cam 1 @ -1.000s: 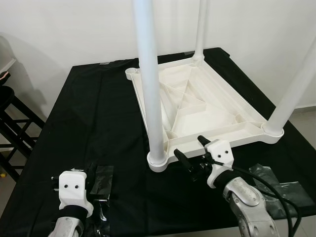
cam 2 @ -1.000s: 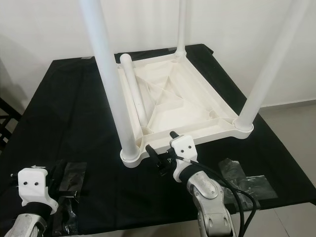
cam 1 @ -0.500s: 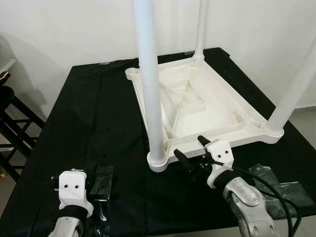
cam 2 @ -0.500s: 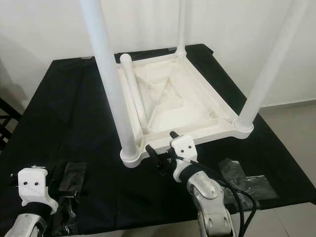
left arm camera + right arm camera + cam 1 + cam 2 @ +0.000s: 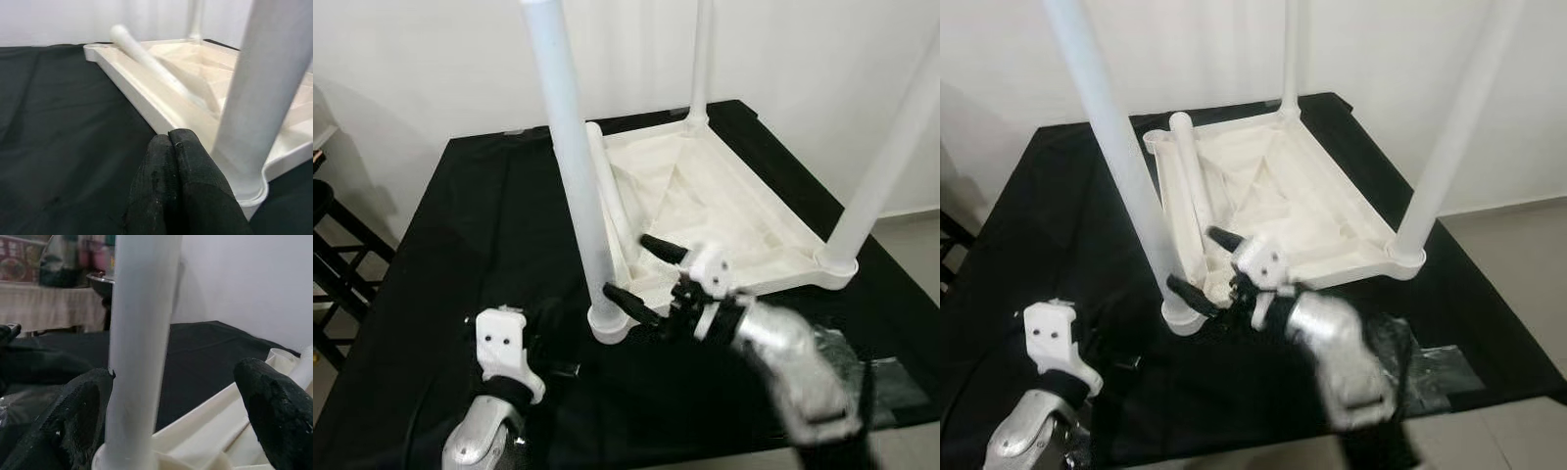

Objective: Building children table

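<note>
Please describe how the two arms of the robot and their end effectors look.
Both arms are silver metal. Each wrist carries a white plastic housing with two small dark dots. Each end effector, left and right, has two long black fingers with a rough, textured surface. Near the right arm, black cables show.

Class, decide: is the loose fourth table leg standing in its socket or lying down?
Lying down. The loose leg rests lengthwise inside the upturned tabletop, its corner socket unfilled.
</note>
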Robot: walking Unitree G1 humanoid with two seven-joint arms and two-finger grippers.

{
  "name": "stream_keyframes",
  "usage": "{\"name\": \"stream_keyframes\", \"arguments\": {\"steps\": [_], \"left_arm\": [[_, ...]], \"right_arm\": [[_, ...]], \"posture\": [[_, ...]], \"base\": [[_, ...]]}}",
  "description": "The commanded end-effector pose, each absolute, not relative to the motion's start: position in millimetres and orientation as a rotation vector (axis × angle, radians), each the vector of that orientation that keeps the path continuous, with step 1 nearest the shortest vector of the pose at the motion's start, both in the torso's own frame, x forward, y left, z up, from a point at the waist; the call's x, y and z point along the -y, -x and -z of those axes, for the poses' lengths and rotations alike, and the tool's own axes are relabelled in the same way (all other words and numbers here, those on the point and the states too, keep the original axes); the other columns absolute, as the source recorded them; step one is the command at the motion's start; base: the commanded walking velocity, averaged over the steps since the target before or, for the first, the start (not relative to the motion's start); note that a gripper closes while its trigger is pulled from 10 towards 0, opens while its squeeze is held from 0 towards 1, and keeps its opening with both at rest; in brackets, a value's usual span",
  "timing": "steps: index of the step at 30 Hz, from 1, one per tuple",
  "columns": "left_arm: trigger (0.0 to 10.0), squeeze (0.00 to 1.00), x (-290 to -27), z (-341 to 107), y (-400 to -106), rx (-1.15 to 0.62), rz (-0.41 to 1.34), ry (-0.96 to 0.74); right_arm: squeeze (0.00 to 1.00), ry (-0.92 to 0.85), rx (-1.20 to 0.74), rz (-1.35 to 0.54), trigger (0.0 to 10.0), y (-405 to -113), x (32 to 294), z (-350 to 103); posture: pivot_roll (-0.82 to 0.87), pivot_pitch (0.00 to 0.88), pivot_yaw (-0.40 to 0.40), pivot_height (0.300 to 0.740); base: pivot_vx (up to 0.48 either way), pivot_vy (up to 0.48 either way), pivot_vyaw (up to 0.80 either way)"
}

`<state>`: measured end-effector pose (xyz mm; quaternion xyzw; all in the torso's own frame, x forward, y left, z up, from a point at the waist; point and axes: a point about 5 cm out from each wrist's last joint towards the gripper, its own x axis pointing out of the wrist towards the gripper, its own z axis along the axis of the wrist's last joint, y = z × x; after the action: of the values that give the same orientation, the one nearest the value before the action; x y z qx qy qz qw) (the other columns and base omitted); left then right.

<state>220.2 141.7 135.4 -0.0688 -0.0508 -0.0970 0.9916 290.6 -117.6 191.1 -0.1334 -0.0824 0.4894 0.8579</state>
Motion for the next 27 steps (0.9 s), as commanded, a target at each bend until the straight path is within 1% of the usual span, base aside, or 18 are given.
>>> {"name": "stream_keyframes", "arguments": {"steps": [1,3,4,5,6,8,9,10,12,14,16,17,24,25,27], "left_arm": [[10.0,0.00,-143.2,-133.4,-220.4,0.082,0.211,0.161],[10.0,0.00,-143.5,-135.2,-220.8,0.090,0.220,0.177],[10.0,0.00,-143.5,-135.2,-220.8,0.090,0.220,0.177],[10.0,0.00,-144.0,-136.7,-220.8,0.097,0.231,0.176],[10.0,0.00,-144.0,-136.7,-220.8,0.097,0.231,0.176],[10.0,0.00,-144.1,-139.1,-218.6,0.106,0.282,0.150],[10.0,0.00,-144.1,-139.1,-218.6,0.106,0.282,0.150],[10.0,0.00,-144.0,-139.3,-217.0,0.104,0.307,0.138],[10.0,0.00,-143.8,-138.5,-209.1,0.094,0.365,0.118],[10.0,0.00,-143.7,-138.5,-205.4,0.091,0.386,0.112],[10.0,0.00,-144.7,-137.1,-198.1,0.082,0.408,0.113],[10.0,0.00,-147.4,-136.0,-191.2,0.071,0.415,0.125],[10.0,0.00,-144.2,-138.6,-178.7,0.068,0.443,0.171],[10.0,0.00,-143.0,-139.6,-176.2,0.067,0.445,0.183],[10.0,0.00,-142.4,-140.1,-174.9,0.067,0.446,0.189]], "right_arm": [[0.00,0.301,0.090,-1.149,10.0,-297.3,122.6,-183.4],[0.00,0.330,0.060,-1.202,10.0,-305.3,130.5,-186.2],[0.00,0.330,0.060,-1.202,10.0,-305.3,130.5,-186.2],[0.00,0.325,0.061,-1.204,10.0,-314.2,128.6,-188.6],[0.00,0.325,0.061,-1.204,10.0,-314.2,128.6,-188.6],[0.00,0.254,0.064,-1.229,10.0,-332.5,116.1,-194.6],[0.00,0.254,0.064,-1.229,10.0,-332.5,116.1,-194.6],[0.00,0.221,0.058,-1.258,10.0,-338.2,109.7,-196.5],[0.00,0.227,0.025,-1.333,10.0,-345.1,97.1,-193.6],[0.00,0.238,0.010,-1.361,10.0,-346.5,93.3,-192.0],[0.00,0.237,-0.021,-1.396,10.0,-348.9,89.4,-189.3],[0.00,0.263,-0.047,-1.421,10.0,-351.4,88.3,-187.0],[0.00,0.310,-0.042,-1.439,10.0,-357.1,84.4,-190.6],[0.00,0.315,-0.029,-1.434,4.8,-360.1,82.3,-195.2],[0.00,0.318,-0.021,-1.431,4.8,-361.9,80.9,-198.4]], "posture": [[-0.05,0.070,0.056,0.740],[-0.05,0.070,0.056,0.740],[-0.05,0.070,0.056,0.740],[-0.04,0.068,0.051,0.740],[-0.04,0.068,0.051,0.740],[-0.02,0.072,0.047,0.740],[-0.02,0.072,0.047,0.740],[-0.02,0.075,0.047,0.740],[0.01,0.088,0.040,0.740],[0.01,0.091,0.039,0.740],[0.02,0.103,0.036,0.740],[0.04,0.119,0.032,0.740],[0.05,0.159,0.022,0.740],[0.06,0.169,0.020,0.740],[0.06,0.169,0.020,0.740]], "base": [[0.000,0.000,0.00],[0.000,0.000,0.00],[0.000,0.000,0.00],[0.000,0.000,0.00],[0.000,0.000,0.00],[0.000,0.000,0.00],[0.000,0.000,0.00],[0.000,0.000,0.00],[0.000,0.000,0.00],[0.000,0.000,0.00],[0.000,0.000,0.00],[0.000,0.000,0.00],[0.000,0.000,0.00],[0.000,0.000,0.00],[0.000,0.000,0.00]]}}
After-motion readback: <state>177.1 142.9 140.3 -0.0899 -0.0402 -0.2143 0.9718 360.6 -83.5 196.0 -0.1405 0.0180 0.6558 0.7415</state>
